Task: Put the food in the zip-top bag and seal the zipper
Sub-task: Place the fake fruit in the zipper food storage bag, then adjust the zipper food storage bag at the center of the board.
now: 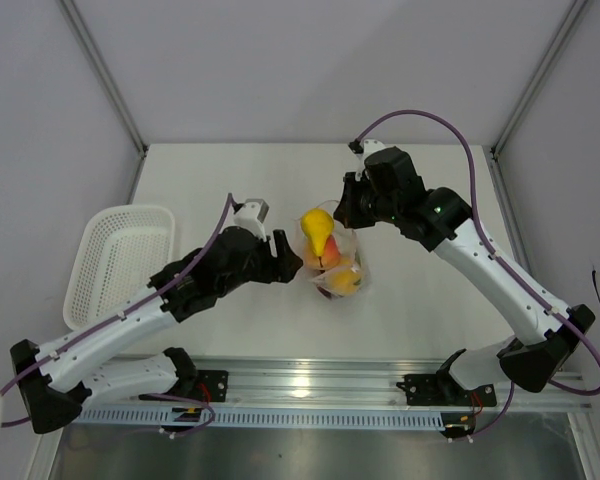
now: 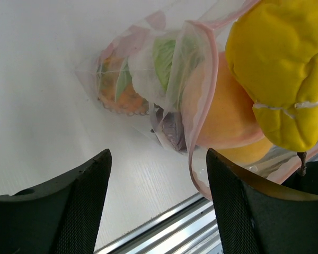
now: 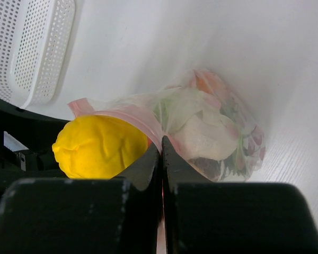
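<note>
Well right of the basket (image 1: pixel 120 260), the zip-top bag (image 1: pixel 332 268) is hanging above the tabletop (image 1: pixel 430 320) with food (image 2: pixel 122 90) bulging inside and a yellow piece (image 1: pixel 318 230) sticking out of the mouth. Right gripper (image 3: pixel 161 144), on the bag's side away from the basket, is pinching the zipper (image 3: pixel 132 114), jaws clenched on it. Left gripper (image 2: pixel 158 156) is hovering between basket and bag, jaws spread, gripping nothing. Film is looking thin, crinkly and slippery; the load light but lumpy, likely shifting. Judging the best hold to be the stiffer zipper strip on the basket-side edge, not the film.
</note>
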You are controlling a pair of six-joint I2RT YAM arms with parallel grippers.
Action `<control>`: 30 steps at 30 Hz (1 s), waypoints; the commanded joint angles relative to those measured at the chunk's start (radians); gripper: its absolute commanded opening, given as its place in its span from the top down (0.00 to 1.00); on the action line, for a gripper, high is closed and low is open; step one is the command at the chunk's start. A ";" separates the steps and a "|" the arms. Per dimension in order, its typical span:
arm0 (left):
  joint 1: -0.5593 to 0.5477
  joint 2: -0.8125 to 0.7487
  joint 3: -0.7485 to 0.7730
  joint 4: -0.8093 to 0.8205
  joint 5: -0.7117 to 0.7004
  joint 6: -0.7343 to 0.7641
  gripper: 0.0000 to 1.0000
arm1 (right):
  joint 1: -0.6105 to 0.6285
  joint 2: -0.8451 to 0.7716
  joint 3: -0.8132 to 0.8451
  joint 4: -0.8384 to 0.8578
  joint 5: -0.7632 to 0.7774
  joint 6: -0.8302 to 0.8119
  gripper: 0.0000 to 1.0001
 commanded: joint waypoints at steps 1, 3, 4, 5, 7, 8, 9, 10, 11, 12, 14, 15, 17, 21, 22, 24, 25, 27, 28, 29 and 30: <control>-0.007 0.014 0.012 0.035 0.009 -0.029 0.27 | -0.003 -0.040 0.006 0.042 -0.023 0.010 1.00; -0.007 0.039 0.027 0.050 0.027 -0.027 0.31 | -0.003 -0.041 0.006 0.044 -0.023 0.013 1.00; -0.007 0.048 0.031 0.055 0.050 -0.027 0.35 | -0.001 -0.040 0.004 0.044 -0.023 0.011 1.00; -0.007 0.066 0.044 0.058 0.061 -0.030 0.37 | -0.003 -0.038 0.004 0.044 -0.022 0.013 1.00; -0.007 0.083 0.050 0.067 0.082 -0.040 0.45 | -0.003 -0.041 0.003 0.045 -0.023 0.011 1.00; -0.007 0.088 0.057 0.072 0.093 -0.043 0.48 | -0.003 -0.038 0.003 0.044 -0.023 0.011 1.00; -0.007 0.097 0.057 0.080 0.104 -0.053 0.51 | -0.001 -0.040 0.003 0.045 -0.023 0.010 1.00; -0.007 0.099 0.055 0.092 0.107 -0.057 0.63 | -0.003 -0.038 0.001 0.045 -0.023 0.010 1.00; -0.007 0.096 0.041 0.104 0.118 -0.061 0.71 | -0.003 -0.037 -0.001 0.044 -0.023 0.010 1.00; -0.007 0.083 0.037 0.118 0.125 -0.063 0.79 | -0.003 -0.035 -0.001 0.044 -0.023 0.005 1.00; -0.007 0.063 0.024 0.148 0.139 -0.060 0.99 | -0.003 -0.029 -0.010 0.047 -0.017 0.000 1.00; -0.006 0.041 0.027 0.159 0.148 -0.040 0.99 | -0.003 -0.025 -0.013 0.048 -0.012 -0.010 1.00; -0.003 0.023 0.064 0.149 0.161 -0.023 0.99 | -0.003 -0.015 -0.014 0.033 0.032 -0.023 1.00; 0.037 -0.003 0.199 0.086 0.224 0.029 0.99 | -0.004 0.012 0.068 -0.021 0.092 -0.070 1.00; 0.048 0.008 0.284 0.066 0.259 0.035 0.99 | -0.003 0.014 0.090 -0.045 0.106 -0.084 1.00; 0.063 0.029 0.348 -0.026 0.306 0.054 0.99 | -0.003 0.008 0.145 -0.061 0.107 -0.090 1.00; 0.065 0.049 0.421 -0.055 0.316 0.060 1.00 | -0.003 0.002 0.156 -0.071 0.100 -0.084 1.00; 0.065 0.043 0.434 -0.077 0.329 0.063 0.99 | 0.000 -0.015 0.153 -0.062 0.089 -0.076 1.00; 0.065 0.037 0.388 -0.065 0.327 0.059 0.99 | -0.001 -0.037 0.112 -0.038 0.081 -0.072 1.00; 0.072 0.025 0.361 -0.052 0.322 0.055 0.99 | -0.001 -0.043 0.083 -0.026 0.081 -0.066 1.00; 0.080 0.026 0.344 -0.040 0.317 0.048 0.99 | -0.009 -0.046 0.055 -0.016 0.078 -0.063 1.00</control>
